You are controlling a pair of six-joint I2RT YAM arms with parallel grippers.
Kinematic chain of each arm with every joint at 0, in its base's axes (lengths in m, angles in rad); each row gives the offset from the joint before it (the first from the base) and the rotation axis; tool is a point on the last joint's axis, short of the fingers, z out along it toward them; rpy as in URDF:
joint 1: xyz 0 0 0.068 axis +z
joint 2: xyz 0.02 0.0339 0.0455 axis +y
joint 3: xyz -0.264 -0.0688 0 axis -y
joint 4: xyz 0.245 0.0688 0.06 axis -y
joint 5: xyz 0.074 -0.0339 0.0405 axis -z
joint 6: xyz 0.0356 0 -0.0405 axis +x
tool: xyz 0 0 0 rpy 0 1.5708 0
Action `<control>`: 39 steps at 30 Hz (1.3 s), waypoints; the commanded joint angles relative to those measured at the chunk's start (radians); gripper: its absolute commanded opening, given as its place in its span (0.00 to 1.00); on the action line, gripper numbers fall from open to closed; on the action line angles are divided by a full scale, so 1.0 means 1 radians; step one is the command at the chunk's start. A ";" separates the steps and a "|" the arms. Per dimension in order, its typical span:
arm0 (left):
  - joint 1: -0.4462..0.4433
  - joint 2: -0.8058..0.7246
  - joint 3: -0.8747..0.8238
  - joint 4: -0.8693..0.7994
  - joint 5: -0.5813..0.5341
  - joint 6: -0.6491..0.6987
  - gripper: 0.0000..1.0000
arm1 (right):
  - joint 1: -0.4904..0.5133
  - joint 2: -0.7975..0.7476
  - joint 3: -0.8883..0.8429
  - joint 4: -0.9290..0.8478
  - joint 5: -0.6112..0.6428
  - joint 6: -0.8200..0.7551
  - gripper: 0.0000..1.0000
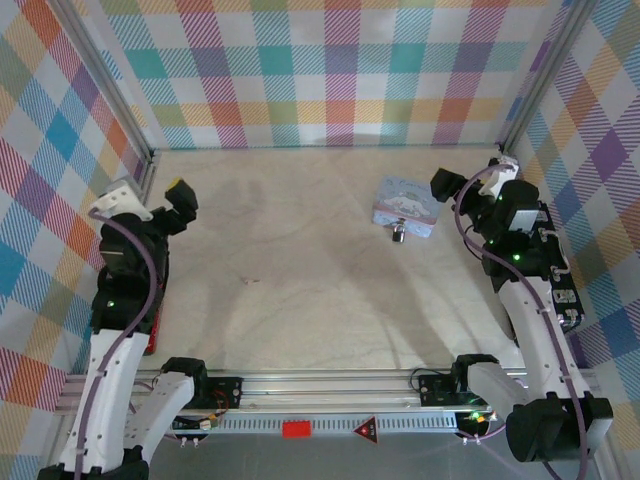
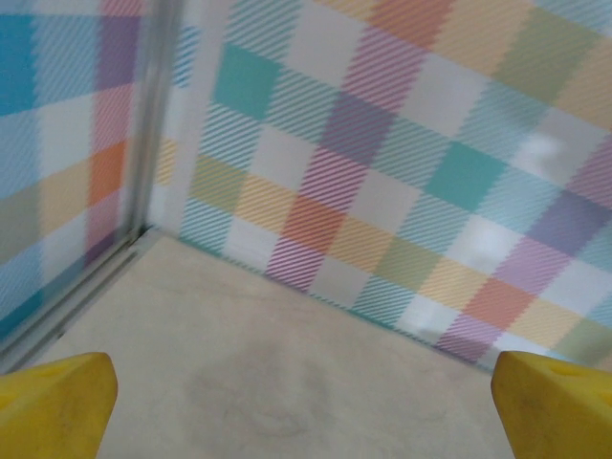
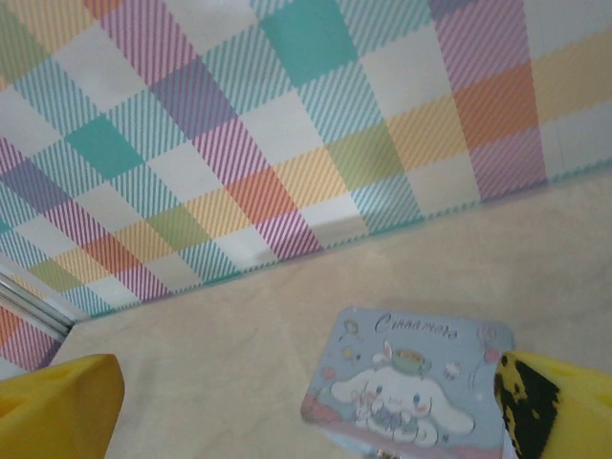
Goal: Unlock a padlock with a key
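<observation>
Beige table (image 1: 290, 270), padlock (image 1: 398, 236) barely discernible

The tin (image 1: 405, 205) lies on the table (image 1: 290, 290) right of centre — the padlock (image 1: 398, 236) just beside its near edge. The right gripper (image 1: 447, 184) is near its right side.

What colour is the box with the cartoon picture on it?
The tin is pale blue with a white cartoon character; clearest in the right wrist view.
</observation>
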 commanded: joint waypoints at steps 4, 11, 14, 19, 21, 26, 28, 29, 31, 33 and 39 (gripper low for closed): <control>-0.005 0.049 0.107 -0.460 -0.024 -0.069 1.00 | -0.002 -0.037 0.033 -0.278 -0.081 0.085 0.99; -0.032 0.418 0.287 -0.753 0.456 0.081 1.00 | 0.008 -0.094 0.009 -0.353 -0.222 0.145 0.99; -0.129 0.536 0.335 -0.844 0.381 0.189 1.00 | 0.029 -0.115 -0.045 -0.332 -0.241 0.191 0.99; -0.285 0.778 0.426 -0.899 0.255 0.205 1.00 | 0.087 -0.124 -0.118 -0.267 -0.251 0.210 0.99; -0.340 0.875 0.462 -0.932 0.160 0.210 1.00 | 0.113 -0.125 -0.122 -0.265 -0.236 0.209 0.99; -0.380 1.047 0.491 -0.970 0.064 0.200 0.88 | 0.139 -0.116 -0.119 -0.277 -0.215 0.185 0.99; -0.380 1.097 0.491 -0.968 0.026 0.182 0.84 | 0.140 -0.110 -0.120 -0.274 -0.213 0.182 0.99; -0.378 1.115 0.490 -0.967 0.014 0.170 0.83 | 0.141 -0.107 -0.121 -0.272 -0.214 0.182 0.99; -0.368 1.147 0.479 -0.947 0.048 0.138 0.80 | 0.141 -0.101 -0.121 -0.266 -0.218 0.185 0.99; -0.347 1.162 0.454 -0.905 0.091 0.110 0.77 | 0.142 -0.098 -0.122 -0.260 -0.220 0.185 0.99; -0.285 1.184 0.366 -0.788 0.165 0.043 0.67 | 0.146 -0.100 -0.135 -0.255 -0.215 0.185 0.99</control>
